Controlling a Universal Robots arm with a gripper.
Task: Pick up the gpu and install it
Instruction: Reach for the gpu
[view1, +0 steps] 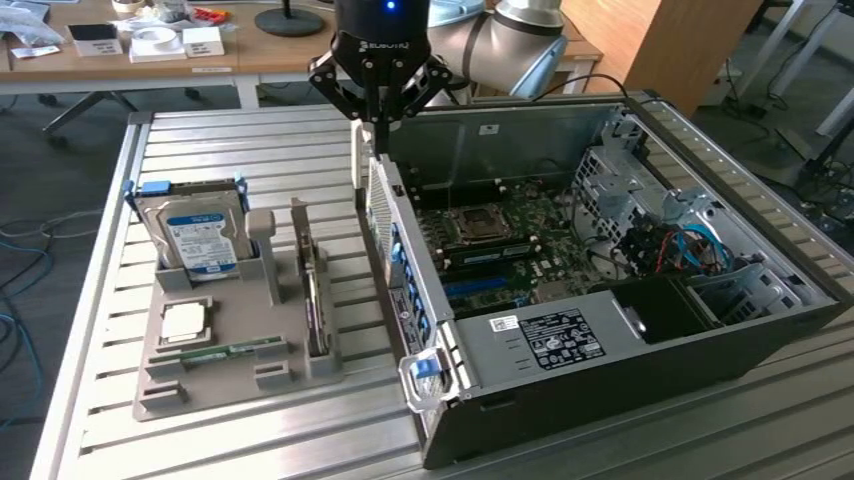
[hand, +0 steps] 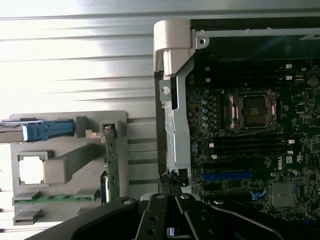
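Note:
The gpu (view1: 311, 290) stands on its edge in a slot of the grey holder (view1: 174, 395), its thin green board edge toward the camera. In the wrist view the gpu (hand: 111, 162) is a narrow green strip in the same holder (hand: 65, 167). My gripper (view1: 380, 135) hangs over the open computer case's (view1: 747, 340) side wall, near its far corner, above and behind the gpu. Its fingers are shut with nothing between them. The wrist view has the gripper (hand: 170, 182) beside the case wall, apart from the gpu.
The holder also carries a silver hard drive (view1: 200, 235), a square processor (view1: 183, 322) and a narrow green memory stick (view1: 227, 352). The case lies open with its motherboard (view1: 494, 240) and blue slot (hand: 227, 176) exposed. Everything rests on a slatted metal table (view1: 240, 140).

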